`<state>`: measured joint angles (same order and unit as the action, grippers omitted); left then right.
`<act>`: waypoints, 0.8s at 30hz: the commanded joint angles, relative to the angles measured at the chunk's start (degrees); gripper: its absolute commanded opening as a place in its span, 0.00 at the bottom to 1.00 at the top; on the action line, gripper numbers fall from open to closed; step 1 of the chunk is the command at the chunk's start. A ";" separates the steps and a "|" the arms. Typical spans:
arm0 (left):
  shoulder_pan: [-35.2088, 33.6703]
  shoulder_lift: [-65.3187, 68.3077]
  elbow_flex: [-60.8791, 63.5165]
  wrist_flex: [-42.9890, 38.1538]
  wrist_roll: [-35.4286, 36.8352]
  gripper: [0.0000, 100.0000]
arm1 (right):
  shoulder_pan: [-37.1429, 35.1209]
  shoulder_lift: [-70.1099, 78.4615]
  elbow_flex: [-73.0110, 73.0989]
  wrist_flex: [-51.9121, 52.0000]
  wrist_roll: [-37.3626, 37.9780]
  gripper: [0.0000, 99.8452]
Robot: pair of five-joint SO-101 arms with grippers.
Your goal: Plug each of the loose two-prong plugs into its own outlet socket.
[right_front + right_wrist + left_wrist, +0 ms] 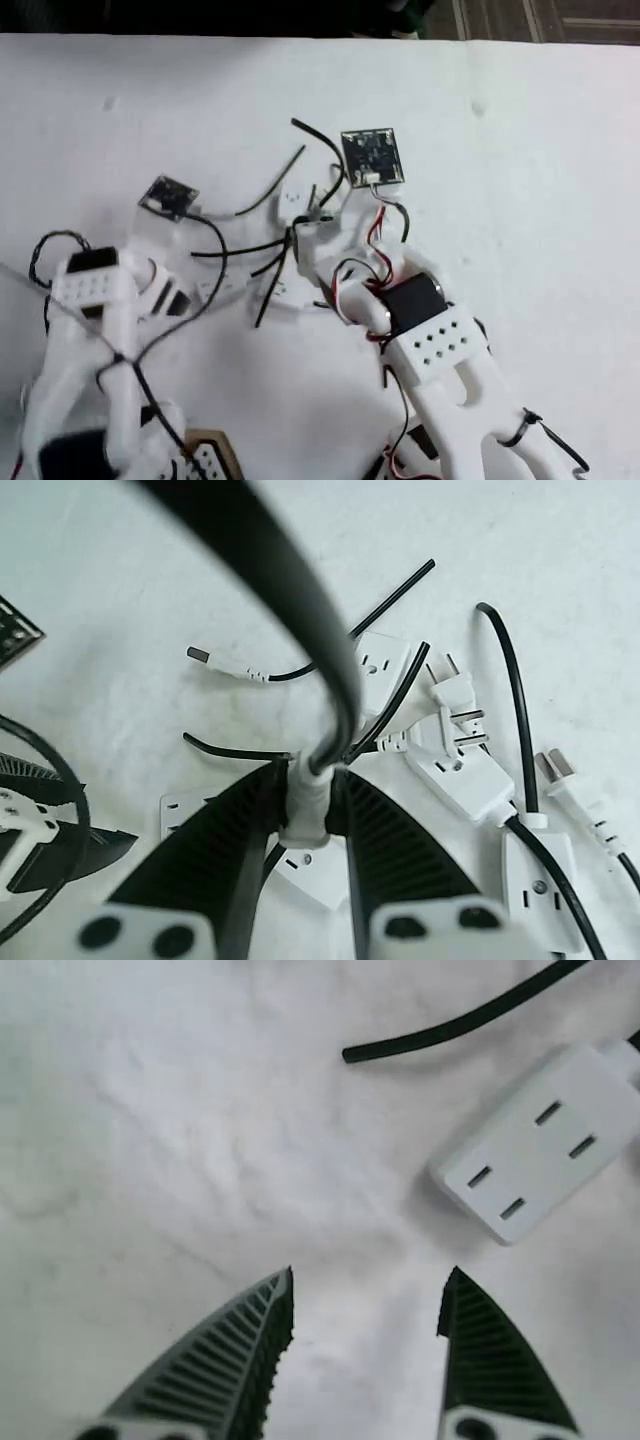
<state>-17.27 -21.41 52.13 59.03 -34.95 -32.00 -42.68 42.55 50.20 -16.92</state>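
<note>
My right gripper (308,780) is shut on a white two-prong plug (304,815) whose thick black cable (270,570) arcs up past the camera. The plug hangs just over a white outlet socket (312,868); its prongs are hidden. In the high view this gripper (305,238) sits in the cluster of cables at the table's middle. Three loose white plugs (455,705) (562,778) lie beyond, beside more sockets (380,665) (540,880). My left gripper (365,1290) is open over bare table, a short way from a white double socket (540,1155).
Black cable ends (450,1025) (265,195) fan out around the sockets. A small white connector on a thin lead (215,660) lies apart. The white table (540,130) is bare at the far and right sides; its far edge meets a dark floor.
</note>
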 commanded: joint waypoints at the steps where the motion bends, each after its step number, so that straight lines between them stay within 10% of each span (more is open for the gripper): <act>1: 0.04 5.32 -3.96 0.18 -0.44 0.24 | 0.48 -1.89 -0.26 -0.13 0.53 0.02; 24: 18.42 6.11 -14.33 3.96 14.95 0.24 | 0.40 -1.89 0.70 0.22 0.53 0.02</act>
<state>1.10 -10.77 40.97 59.30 -20.62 -32.00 -42.68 43.78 50.20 -16.92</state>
